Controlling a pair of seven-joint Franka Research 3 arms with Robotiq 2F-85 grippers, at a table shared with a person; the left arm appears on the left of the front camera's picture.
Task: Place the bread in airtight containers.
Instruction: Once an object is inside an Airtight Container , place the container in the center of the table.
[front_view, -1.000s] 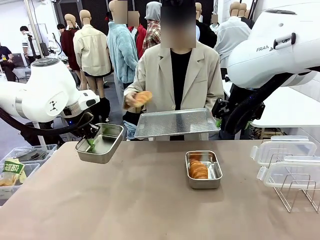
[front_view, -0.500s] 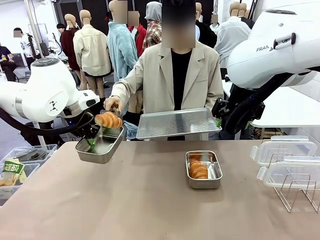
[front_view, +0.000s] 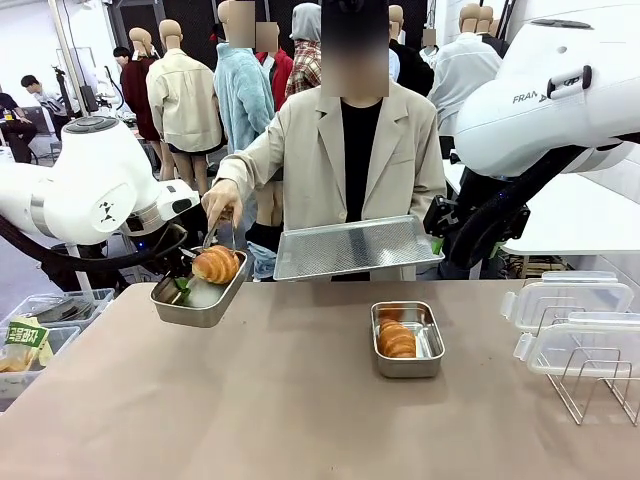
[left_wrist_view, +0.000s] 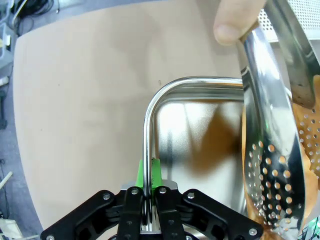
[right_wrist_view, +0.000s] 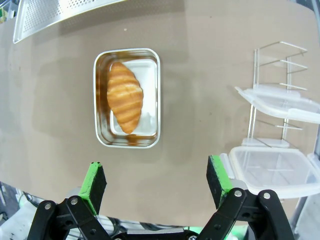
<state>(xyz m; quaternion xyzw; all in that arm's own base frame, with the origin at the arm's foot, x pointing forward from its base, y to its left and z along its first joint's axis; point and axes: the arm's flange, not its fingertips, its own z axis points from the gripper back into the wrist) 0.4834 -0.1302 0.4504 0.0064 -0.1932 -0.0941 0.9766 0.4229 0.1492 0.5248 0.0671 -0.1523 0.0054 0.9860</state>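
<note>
Clamping the rim of a steel pan, the left pincer holds it up while a person's hand poises a roll in tongs just over it. The right pincer gapes wide, empty, above the table, where another roll lies in a second pan.

L wrist view: roll mostly behind perforated tongs, cut by frame edge; pan runs off frame too.

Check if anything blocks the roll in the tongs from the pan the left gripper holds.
Nothing visible. The roll hangs in the tongs at the mouth of the open pan; the left gripper clamps its rim.
</note>
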